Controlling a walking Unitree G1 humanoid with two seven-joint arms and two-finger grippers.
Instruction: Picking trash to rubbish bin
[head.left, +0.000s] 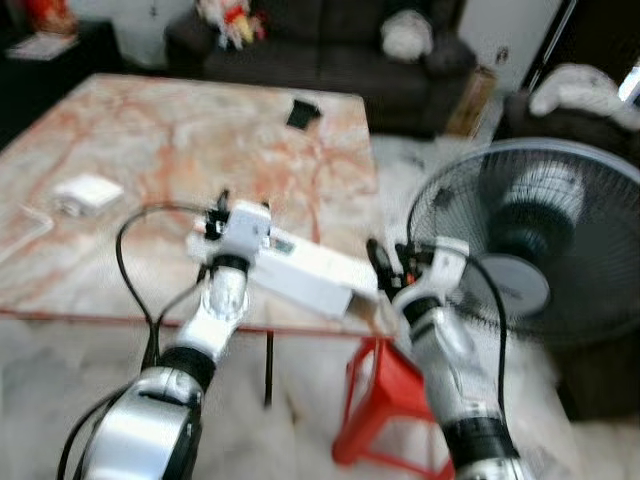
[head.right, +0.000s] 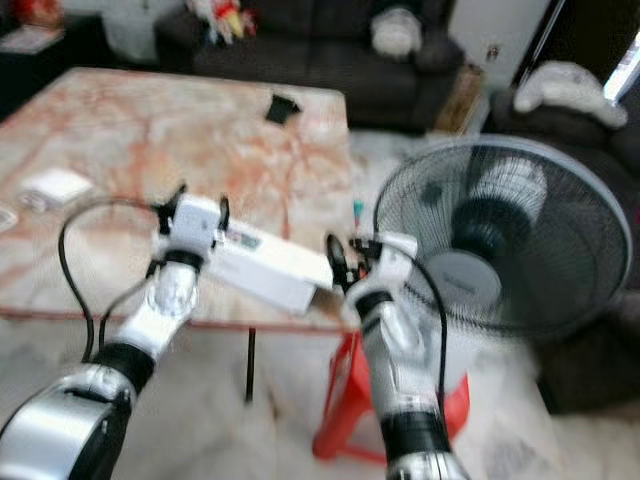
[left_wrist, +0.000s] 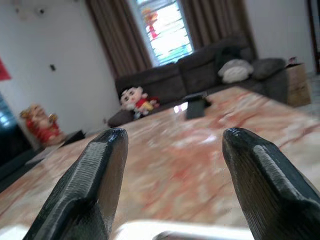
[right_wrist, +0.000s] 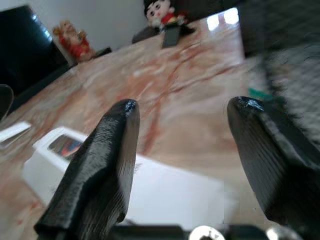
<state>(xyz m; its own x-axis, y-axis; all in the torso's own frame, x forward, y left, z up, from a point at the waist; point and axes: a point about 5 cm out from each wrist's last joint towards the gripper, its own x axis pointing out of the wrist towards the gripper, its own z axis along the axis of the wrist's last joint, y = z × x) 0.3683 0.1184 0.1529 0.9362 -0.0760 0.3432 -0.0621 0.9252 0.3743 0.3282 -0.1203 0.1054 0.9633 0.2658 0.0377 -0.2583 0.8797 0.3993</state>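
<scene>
A long white box (head.left: 312, 272) lies on the marble table (head.left: 180, 140) near its front right corner, one end reaching the table edge. My left gripper (head.left: 214, 214) hovers open over the box's left end, whose white edge (left_wrist: 190, 231) shows just under the fingers in the left wrist view. My right gripper (head.left: 380, 262) is open at the box's right end, beside the table corner. In the right wrist view the box (right_wrist: 165, 195) lies below and ahead of the open fingers (right_wrist: 107, 150). Nothing is held.
A large standing fan (head.left: 540, 240) is close on the right, with a red plastic stool (head.left: 385, 410) under the table corner. A small white item (head.left: 88, 192) and a black object (head.left: 302, 112) lie on the table. A dark sofa (head.left: 330, 40) stands behind.
</scene>
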